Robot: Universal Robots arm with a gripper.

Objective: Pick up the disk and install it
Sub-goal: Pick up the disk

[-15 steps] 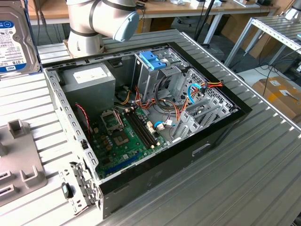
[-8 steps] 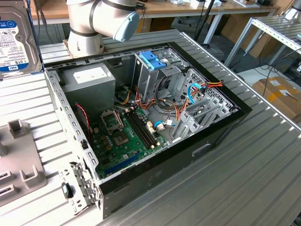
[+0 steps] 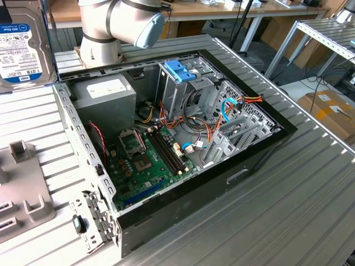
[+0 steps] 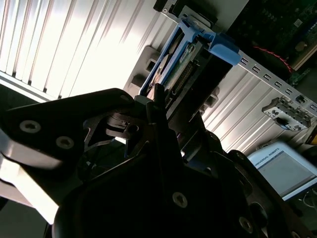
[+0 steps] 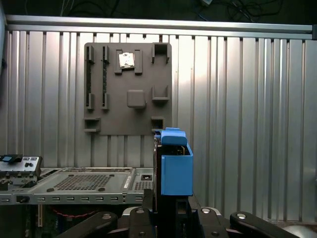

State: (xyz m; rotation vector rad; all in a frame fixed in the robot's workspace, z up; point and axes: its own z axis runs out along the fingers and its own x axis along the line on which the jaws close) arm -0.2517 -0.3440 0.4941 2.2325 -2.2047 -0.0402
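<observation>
While the computer case [image 3: 183,206] and its drive cage [image 3: 171,94] lie open, the disk [image 5: 176,168] sits edge-on outside them, one end clamped by the gripper's [image 5: 168,204] closed fingers, so tilt in that narrow hold could jam it on entry.

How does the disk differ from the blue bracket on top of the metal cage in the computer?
The disk is silver-grey metal with a blue-and-white label; the blue bracket is plain blue plastic. The disk is outside the computer case, high at the exterior view's left; the blue bracket sits on the metal cage inside it. Both have light-blue plastic; on the disk it frames the edge.
</observation>
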